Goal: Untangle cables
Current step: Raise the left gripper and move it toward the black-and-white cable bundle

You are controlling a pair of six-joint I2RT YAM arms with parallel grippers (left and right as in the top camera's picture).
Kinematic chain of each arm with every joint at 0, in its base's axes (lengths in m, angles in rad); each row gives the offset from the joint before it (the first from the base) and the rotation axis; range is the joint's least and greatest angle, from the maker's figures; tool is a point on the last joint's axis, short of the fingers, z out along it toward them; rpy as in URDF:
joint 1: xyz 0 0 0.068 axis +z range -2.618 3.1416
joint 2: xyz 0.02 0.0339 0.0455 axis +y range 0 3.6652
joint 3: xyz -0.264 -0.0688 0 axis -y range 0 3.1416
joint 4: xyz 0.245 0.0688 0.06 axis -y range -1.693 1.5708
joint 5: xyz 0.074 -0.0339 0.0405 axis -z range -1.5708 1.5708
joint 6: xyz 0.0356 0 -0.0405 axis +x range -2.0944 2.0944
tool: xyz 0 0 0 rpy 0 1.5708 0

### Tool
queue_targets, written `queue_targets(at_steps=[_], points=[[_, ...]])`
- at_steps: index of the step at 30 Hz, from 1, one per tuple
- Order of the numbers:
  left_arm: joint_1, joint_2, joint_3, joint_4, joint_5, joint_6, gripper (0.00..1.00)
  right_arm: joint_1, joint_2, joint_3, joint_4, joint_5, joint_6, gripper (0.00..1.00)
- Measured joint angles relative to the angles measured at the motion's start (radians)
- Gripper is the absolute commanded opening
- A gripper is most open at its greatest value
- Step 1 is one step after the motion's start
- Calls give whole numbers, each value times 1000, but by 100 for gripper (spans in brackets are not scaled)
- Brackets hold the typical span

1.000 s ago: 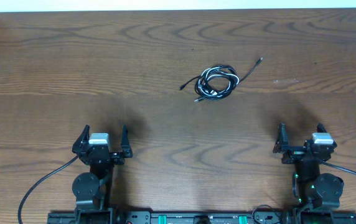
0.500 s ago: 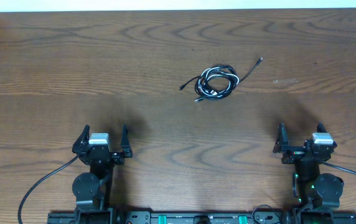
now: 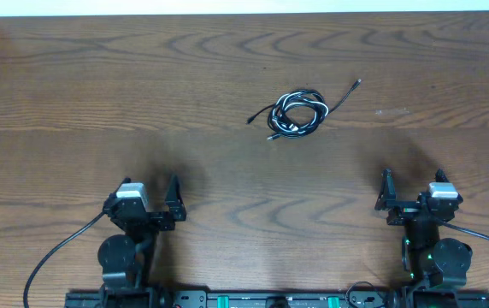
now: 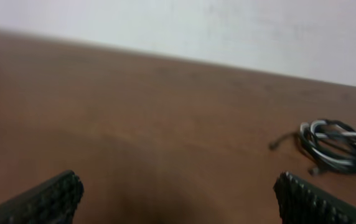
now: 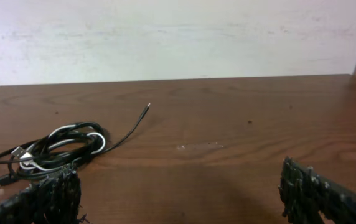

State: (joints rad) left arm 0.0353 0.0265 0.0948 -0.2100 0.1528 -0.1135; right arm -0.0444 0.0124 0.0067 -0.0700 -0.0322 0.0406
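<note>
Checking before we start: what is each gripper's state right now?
Left gripper: open, holding nothing.
Right gripper: open, holding nothing.

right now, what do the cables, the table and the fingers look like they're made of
Cables: likely plastic or rubber jackets, smooth; they loop loosely.
Table: wood or wood-look laminate, dark brown, visible grain, slight sheen.
Fingers: black, probably rubber, matte with a dotted texture.

We see a dark brown wood-grain desk [image 3: 73,103], a faint pale scuff [image 5: 196,147] on it, and a white wall [image 5: 178,37] past its far edge.
</note>
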Motion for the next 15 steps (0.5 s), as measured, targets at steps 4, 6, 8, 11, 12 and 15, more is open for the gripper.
queue_targets(at_steps=[4,6,8,11,12,15], points=[[0,81,72,-77,33,-51,98,0,0,0,0,1,0,99],[0,142,134,-108,45,-65,98,0,0,0,0,1,0,99],[0,206,201,-145,54,-73,98,0,0,0,0,2,0,99],[0,315,299,-201,59,-78,98,0,0,0,0,2,0,99],[0,351,328,-217,60,-78,98,0,0,0,0,3,0,99],[0,451,391,-221,77,-81,98,0,0,0,0,3,0,99]])
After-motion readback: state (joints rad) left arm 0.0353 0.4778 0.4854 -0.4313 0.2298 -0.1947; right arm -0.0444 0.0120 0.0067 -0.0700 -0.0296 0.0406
